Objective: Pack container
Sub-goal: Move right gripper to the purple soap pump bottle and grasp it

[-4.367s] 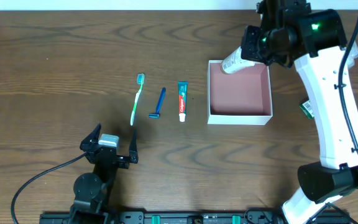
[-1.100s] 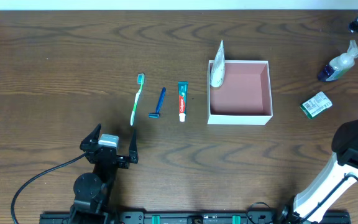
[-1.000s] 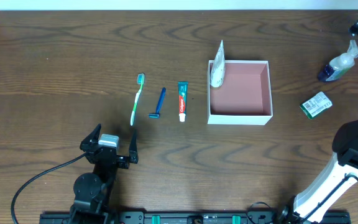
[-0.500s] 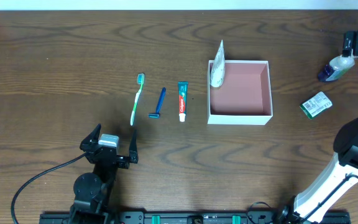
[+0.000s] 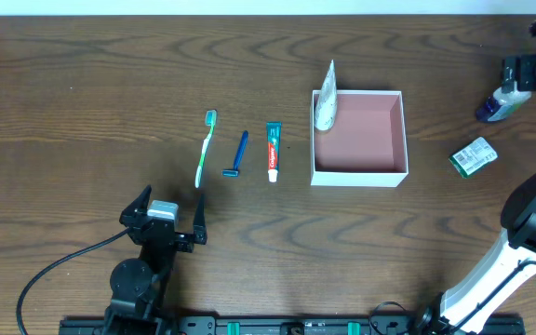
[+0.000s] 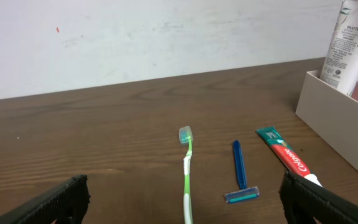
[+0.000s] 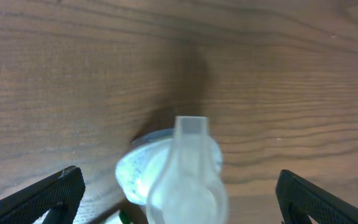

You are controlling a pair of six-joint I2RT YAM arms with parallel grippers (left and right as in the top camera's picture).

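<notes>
The container, a square shallow box with white walls and a dusty-pink inside, sits right of centre. A white tube leans upright in its far-left corner. Left of it lie a toothpaste tube, a blue razor and a green toothbrush. My left gripper stands open near the front, facing the toothbrush, holding nothing. My right gripper is open at the far right, over a spray bottle. That bottle's clear top stands between the wide-apart fingers, with gaps on both sides.
A small green-and-white packet lies on the table right of the container, in front of the spray bottle. In the left wrist view the container's white wall and the tube are at the right. The table's far edge runs behind the bottle.
My right gripper has moved out to the right from the container and now hangs over the spray bottle's top, open. The left arm and the other items have not moved.
</notes>
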